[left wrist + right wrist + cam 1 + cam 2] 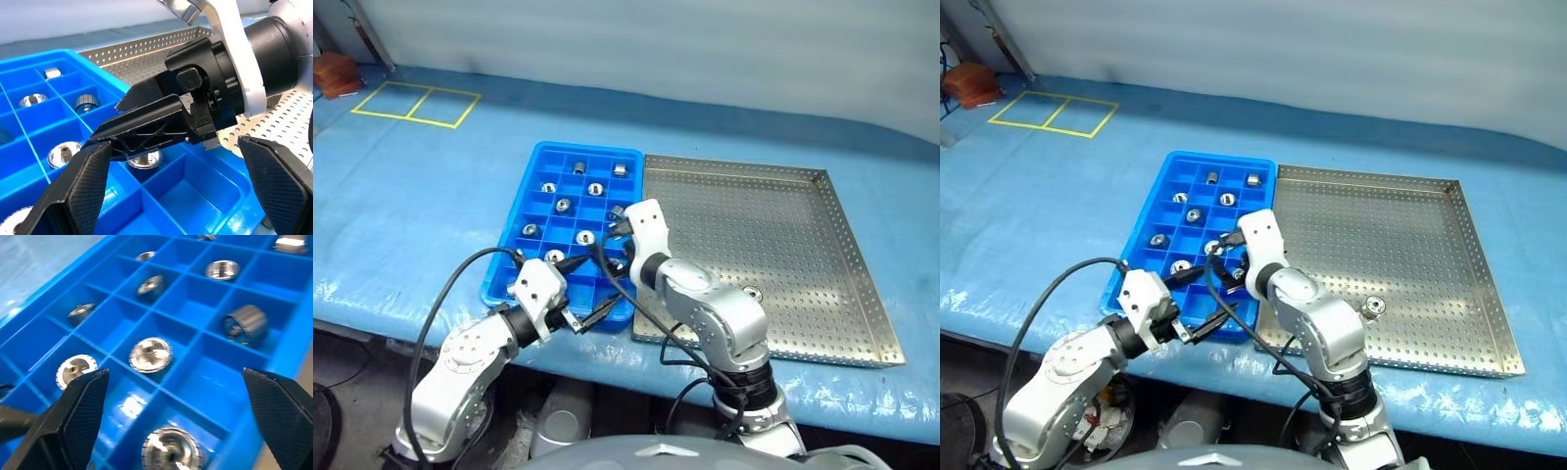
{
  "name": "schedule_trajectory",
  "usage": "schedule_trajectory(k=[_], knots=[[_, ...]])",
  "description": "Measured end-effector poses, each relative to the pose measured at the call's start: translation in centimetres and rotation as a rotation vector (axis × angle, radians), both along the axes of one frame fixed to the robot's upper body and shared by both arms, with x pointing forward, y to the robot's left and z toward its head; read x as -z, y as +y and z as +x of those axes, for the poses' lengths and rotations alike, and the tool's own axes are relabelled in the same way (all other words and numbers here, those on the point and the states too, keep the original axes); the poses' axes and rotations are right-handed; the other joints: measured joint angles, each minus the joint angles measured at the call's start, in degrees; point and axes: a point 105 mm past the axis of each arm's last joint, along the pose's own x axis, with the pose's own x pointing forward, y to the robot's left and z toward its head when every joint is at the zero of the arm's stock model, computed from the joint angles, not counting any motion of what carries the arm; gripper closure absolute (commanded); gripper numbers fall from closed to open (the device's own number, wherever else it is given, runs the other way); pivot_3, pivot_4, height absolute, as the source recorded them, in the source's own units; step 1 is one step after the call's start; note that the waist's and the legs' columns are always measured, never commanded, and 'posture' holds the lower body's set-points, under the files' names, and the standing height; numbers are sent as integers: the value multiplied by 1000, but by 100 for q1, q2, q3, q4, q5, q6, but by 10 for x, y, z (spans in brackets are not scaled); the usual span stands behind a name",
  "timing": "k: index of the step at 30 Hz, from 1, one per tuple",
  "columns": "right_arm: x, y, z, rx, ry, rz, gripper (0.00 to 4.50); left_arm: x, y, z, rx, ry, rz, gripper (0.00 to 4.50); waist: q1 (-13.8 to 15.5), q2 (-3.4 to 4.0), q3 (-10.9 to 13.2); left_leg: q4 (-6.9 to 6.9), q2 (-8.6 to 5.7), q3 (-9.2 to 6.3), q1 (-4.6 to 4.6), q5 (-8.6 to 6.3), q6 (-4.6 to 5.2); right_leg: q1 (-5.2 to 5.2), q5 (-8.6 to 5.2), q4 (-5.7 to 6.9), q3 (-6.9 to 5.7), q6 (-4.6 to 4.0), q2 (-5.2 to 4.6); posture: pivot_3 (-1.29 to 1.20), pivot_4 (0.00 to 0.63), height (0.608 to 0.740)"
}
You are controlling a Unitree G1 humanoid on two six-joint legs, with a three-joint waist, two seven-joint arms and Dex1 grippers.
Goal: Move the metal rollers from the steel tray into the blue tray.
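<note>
metal rollers (563, 205) sit one to a cell in the blue tray (536, 168), scattered over its grid, most upright with the ring face up and at least one tipped on its side in the right wrist view (246, 323). a single roller (1372, 307) is left on the perforated floor of the steel tray (1430, 245), near the front rim and right beside the right arm's forearm, so the job looks nearly done.

the right gripper (171, 421) hangs low over the near cells of the blue tray with its two black fingers spread wide. a roller (171, 450) lies in the compartment directly under the gap, apart from both fingers, which reads as a piece just let go into its own cell: the grid keeps each part from rolling into its neighbours.

the left gripper (176, 181) hovers just beside, over the tray's front edge, jaws spread and holding nothing. its wrist view looks straight onto the right gripper's finger (146, 129), so the two hands are crowded close together. that closeness is the likely hazard: either arm should pull clear before one reaches across for the last roller, which lies on the right arm's side.
</note>
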Motion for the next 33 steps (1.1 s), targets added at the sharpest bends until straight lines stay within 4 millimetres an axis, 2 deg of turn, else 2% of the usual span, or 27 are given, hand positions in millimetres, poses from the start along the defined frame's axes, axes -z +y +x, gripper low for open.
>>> schedule_trajectory(k=[4, 6, 12, 19, 31, 33], knots=[[-3, -51, 4, 203, -14, -21, 32, 3, -14, 2, 65, 16, -19, 0, -157, 1, 0, 0, -9, 1, -25, 2, 1, 2, 2, 7, 0, 1, 10, 233, 150, 740], [-6, -71, 3, 269, -25, -34, 32, 5, -18, 2, 84, 26, -20, 0, -278, 2, 1, 0, -11, 4, -24, 2, 0, 0, 1, 10, 2, -1, 23, 195, 150, 740], [8, -104, -7, 370, 20, -79, 32, 2, -32, 2, 166, 23, -34, 0, -603, 4, 2, -2, -5, 3, 8, 3, -3, 20, -9, 27, 4, -16, 38, 149, 150, 740], [22, -109, -15, 417, 73, -72, 32, 1, -40, 2, 212, 20, -38, 0, -815, 5, 3, 0, 0, 0, 22, 4, -2, 30, -6, 26, 18, -11, 35, 130, 150, 740], [56, -128, -33, 500, 183, -121, 32, 0, -46, 2, 233, 5, -30, 0, -830, 4, 3, 8, 2, -2, 21, 4, -2, 34, -3, 25, 22, -5, 33, 139, 150, 740], [59, -127, -35, 496, 182, -123, 412, 2, -47, 3, 232, 11, -28, 0, -829, 3, 2, 8, 2, -2, 23, 4, -2, 35, -3, 25, 21, -5, 34, 142, 150, 740]])
